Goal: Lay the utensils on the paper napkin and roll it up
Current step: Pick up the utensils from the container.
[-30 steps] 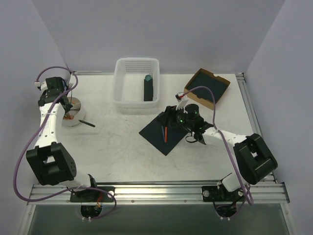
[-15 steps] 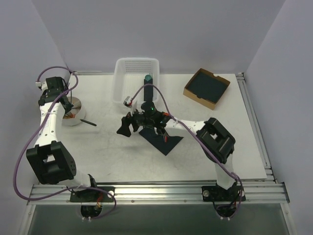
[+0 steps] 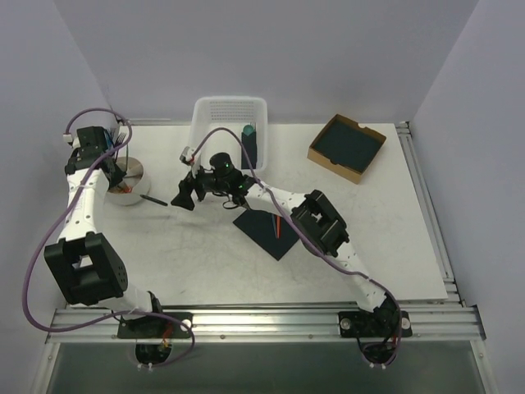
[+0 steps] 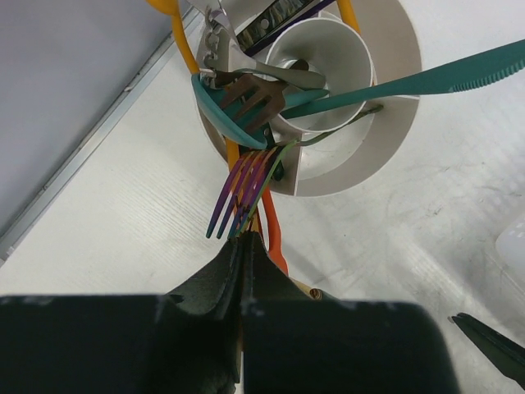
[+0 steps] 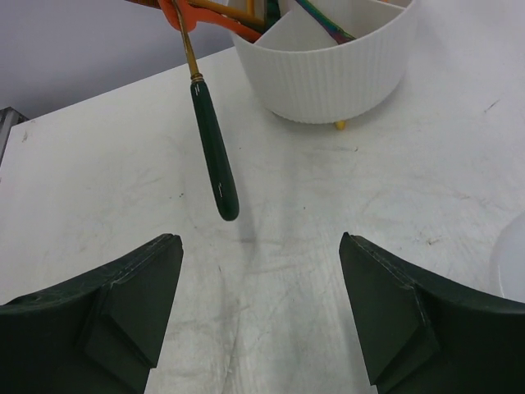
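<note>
The dark paper napkin [image 3: 264, 235] lies flat mid-table with one orange utensil [image 3: 278, 223] on it. My left gripper [image 3: 116, 154] hangs over the white utensil caddy [image 3: 131, 174]. In the left wrist view it [image 4: 244, 238] is shut, and a thin orange-yellow handle [image 4: 235, 158] runs from the caddy [image 4: 385, 123] into its tips. A redder orange utensil [image 4: 274, 234] passes beside the right finger. My right gripper [image 3: 181, 195] is open and empty, left of the napkin. In the right wrist view it [image 5: 261, 304] is above bare table, facing the caddy [image 5: 328, 74].
A dark-handled utensil [image 3: 153, 199] sticks out of the caddy toward my right gripper [image 5: 215, 156]. The caddy holds teal, purple and metal cutlery [image 4: 254, 176]. A white basket [image 3: 207, 139] at the back holds a dark roll with a teal tip [image 3: 248, 146]. A cardboard box of dark sheets [image 3: 347, 146] sits back right.
My right arm has swung left from the napkin to beside the caddy, open, leaving the orange utensil on the napkin. My left gripper stays at the caddy, which shifted slightly back.
</note>
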